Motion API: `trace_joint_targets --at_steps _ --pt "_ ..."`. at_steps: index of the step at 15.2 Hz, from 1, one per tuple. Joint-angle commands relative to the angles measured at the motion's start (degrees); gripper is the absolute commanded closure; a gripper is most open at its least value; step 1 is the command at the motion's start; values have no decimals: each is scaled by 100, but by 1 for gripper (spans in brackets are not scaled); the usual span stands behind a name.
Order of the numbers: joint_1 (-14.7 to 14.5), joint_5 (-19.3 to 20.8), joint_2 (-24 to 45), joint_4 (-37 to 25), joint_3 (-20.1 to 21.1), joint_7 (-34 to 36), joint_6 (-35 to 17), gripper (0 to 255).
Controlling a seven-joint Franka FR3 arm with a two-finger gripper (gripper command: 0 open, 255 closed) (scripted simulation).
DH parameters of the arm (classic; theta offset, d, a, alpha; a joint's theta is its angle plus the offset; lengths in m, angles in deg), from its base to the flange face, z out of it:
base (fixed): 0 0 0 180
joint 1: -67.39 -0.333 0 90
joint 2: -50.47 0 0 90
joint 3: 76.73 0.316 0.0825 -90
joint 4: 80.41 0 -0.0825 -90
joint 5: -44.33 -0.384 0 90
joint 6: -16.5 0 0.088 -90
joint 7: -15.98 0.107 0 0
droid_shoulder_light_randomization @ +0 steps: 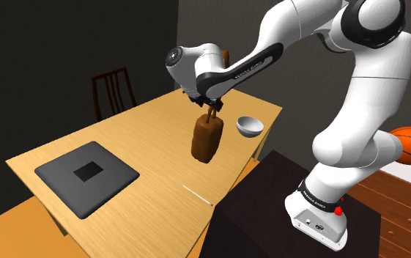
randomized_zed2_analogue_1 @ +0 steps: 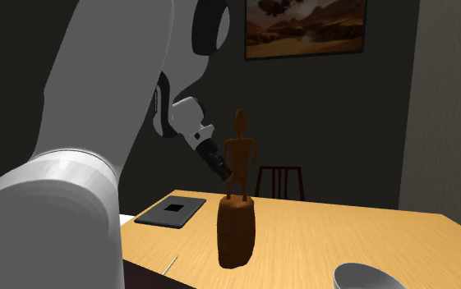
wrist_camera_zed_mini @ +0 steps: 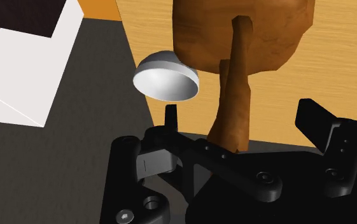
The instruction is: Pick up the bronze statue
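Your table (droid_shoulder_light_randomization: 141, 132) carries everything noted. A dark pad (droid_shoulder_light_randomization: 86, 178) lies flat on the table's end at the shoulder view's left. The brown statue (droid_shoulder_light_randomization: 206, 139) is upright over the table's middle; whether its base touches the top cannot be told. Your gripper (wrist_camera_zed_mini: 244, 118) is spread, one finger either side of the statue's legs, with a gap on both sides. A grey bowl (droid_shoulder_light_randomization: 250, 126) sits at the table's opposite end. A thin stick (droid_shoulder_light_randomization: 196, 194) lies near the table's edge.
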Motion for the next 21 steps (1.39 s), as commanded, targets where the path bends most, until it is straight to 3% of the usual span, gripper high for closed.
trace_joint_targets --at_steps 1,2,3,12,21 --pt "-51 72 89 23 -48 91 -20 0" --pt "-51 72 89 23 -48 91 -20 0" --pt "-41 74 84 28 -49 84 -29 255" --pt "-50 73 90 23 -46 91 -19 255" --pt "231 -378 -464 -144 237 -435 134 255"
